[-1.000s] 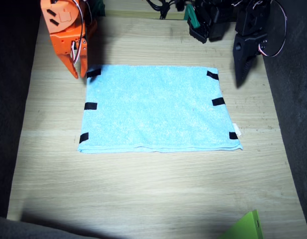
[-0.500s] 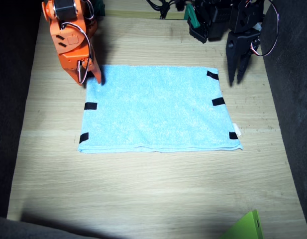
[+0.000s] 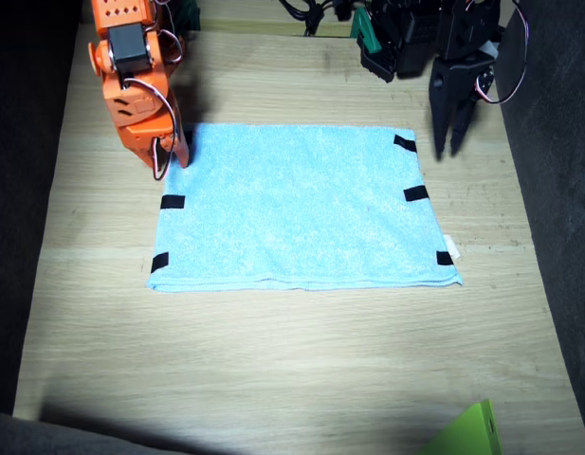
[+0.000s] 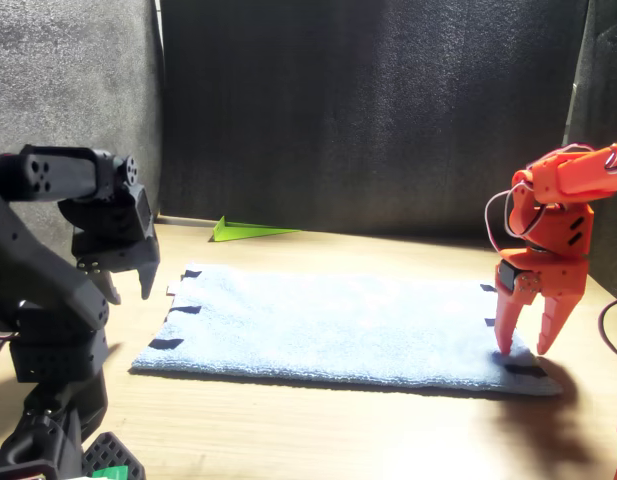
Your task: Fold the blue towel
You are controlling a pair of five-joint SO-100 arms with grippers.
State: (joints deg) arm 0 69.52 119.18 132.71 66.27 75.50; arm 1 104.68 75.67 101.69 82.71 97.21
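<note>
On the pale wooden table (image 3: pixel 273 370) the light aqua-blue terry towel (image 3: pixel 297 209) lies flat. Only the front view shows the orange right gripper (image 4: pixel 524 345) spread astride its taped corner; the black left gripper (image 3: pixel 447 147) hovers, slightly parted. No writing is readable

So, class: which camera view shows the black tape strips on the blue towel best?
The fixed view: looking down, it shows the blue towel whole, with black tape strips on both short edges. The front view sees it edge-on, strips foreshortened.
</note>
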